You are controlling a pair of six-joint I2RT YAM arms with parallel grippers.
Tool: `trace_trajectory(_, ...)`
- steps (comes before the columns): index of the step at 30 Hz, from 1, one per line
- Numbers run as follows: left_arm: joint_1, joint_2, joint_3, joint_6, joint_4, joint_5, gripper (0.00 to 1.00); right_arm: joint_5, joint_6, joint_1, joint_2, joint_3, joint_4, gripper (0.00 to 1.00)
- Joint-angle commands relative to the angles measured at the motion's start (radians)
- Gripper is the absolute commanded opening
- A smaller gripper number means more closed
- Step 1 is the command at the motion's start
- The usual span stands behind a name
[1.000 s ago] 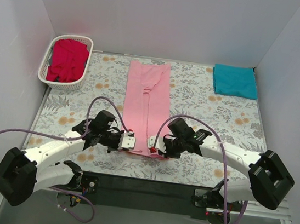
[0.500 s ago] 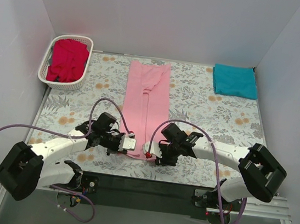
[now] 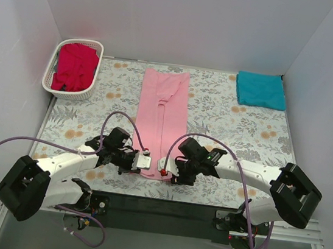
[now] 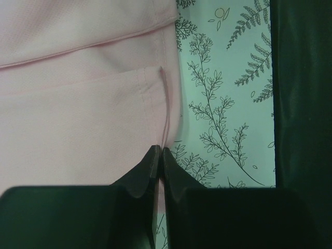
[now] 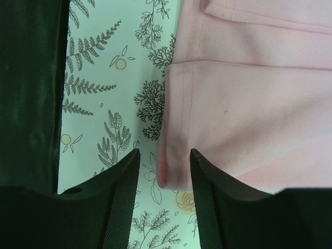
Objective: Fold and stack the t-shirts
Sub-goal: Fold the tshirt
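Left jaws clamped one hem corner of the pink t-shirt (image 3: 162, 108); the other lay between half-open right jaws, seemingly for folding.

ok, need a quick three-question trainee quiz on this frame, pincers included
1. True or false: the red t-shirt lies in the white basket.
2. The right pincer is: A) open, astride the pink t-shirt's near corner; B) shut on the cloth; C) shut, clear of the cloth.
3. What is the left pincer shut on?

Key: 1 true. 2 A. 3 the pink t-shirt's near edge.
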State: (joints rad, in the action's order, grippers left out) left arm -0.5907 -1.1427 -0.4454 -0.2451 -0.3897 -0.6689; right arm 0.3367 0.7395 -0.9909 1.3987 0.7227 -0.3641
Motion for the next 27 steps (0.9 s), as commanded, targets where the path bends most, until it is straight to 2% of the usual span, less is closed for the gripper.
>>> trace_trajectory(1,-0.006,0.001,0.001,0.003,0.017,-0.008,0.00,0.013,-0.019,-0.011,0.006,0.015,0.004,0.52)
trace_trajectory(9,-0.008,0.014,0.007,0.007,0.017,-0.006,0.00,-0.036,-0.015,-0.014,0.105,-0.042,0.102,0.54)
trace_trajectory(12,-0.008,0.024,0.008,0.001,0.014,-0.005,0.00,-0.036,-0.012,-0.014,0.140,-0.051,0.099,0.44)
trace_trajectory(13,-0.006,0.026,0.007,0.001,0.014,-0.005,0.00,-0.036,-0.011,-0.014,0.146,-0.055,0.097,0.37)
trace_trajectory(18,-0.008,0.044,0.010,0.007,0.020,-0.009,0.00,-0.051,-0.014,-0.014,0.178,-0.085,0.094,0.16)
trace_trajectory(19,-0.006,0.049,0.011,0.009,0.018,-0.009,0.00,-0.059,-0.018,-0.014,0.177,-0.086,0.093,0.11)
trace_trajectory(20,-0.008,0.054,0.014,0.007,0.020,-0.009,0.00,-0.065,-0.020,-0.014,0.169,-0.088,0.093,0.02)
trace_trajectory(27,-0.008,0.116,0.007,0.007,-0.017,-0.032,0.00,-0.041,-0.045,-0.020,0.065,-0.036,-0.019,0.01)
